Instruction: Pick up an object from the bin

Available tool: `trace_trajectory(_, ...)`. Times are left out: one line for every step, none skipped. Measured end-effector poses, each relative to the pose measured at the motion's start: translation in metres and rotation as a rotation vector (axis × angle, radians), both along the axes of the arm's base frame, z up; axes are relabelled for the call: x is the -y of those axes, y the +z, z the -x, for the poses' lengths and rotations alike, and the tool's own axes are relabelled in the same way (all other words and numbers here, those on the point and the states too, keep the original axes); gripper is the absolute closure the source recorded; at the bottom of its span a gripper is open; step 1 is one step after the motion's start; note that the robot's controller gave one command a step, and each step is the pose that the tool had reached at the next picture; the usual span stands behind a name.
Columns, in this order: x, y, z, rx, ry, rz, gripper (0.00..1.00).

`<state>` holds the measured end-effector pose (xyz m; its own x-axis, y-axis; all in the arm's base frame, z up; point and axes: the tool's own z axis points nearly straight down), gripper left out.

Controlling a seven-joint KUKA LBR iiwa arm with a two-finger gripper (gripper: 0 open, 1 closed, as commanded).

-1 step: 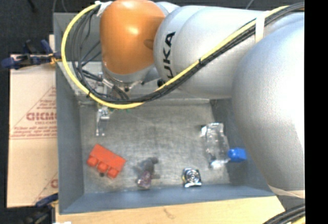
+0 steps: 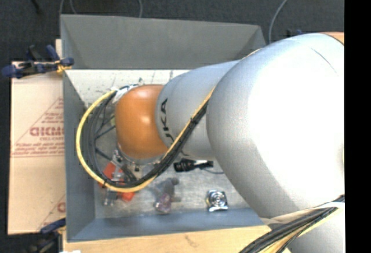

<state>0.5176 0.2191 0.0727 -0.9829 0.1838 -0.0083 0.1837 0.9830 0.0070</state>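
Observation:
My gripper (image 2: 123, 165) is low in the bin's near left part, mostly hidden under the arm's orange cover. A small red-orange thing (image 2: 108, 171) lies right beside it on the left, touching or nearly so. A lumpy purple-grey thing (image 2: 164, 195) rests on the floor just to the gripper's right, toward the near wall. A black piece (image 2: 187, 165) with a pale end pokes out from under the arm.
A shiny silver metal piece (image 2: 216, 200) lies by the near wall, right of the purple-grey thing. The arm and its yellow and black cables cover the bin's middle and right. The left wall stands close to the gripper.

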Motion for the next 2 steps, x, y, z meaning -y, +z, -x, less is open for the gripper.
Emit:
trace_trajectory(0.033, 0.028, 0.005, -0.007, -0.257, 0.003, 0.0)
trace_trajectory(0.02, 0.048, 0.019, -0.007, -0.32, 0.0, 0.0)
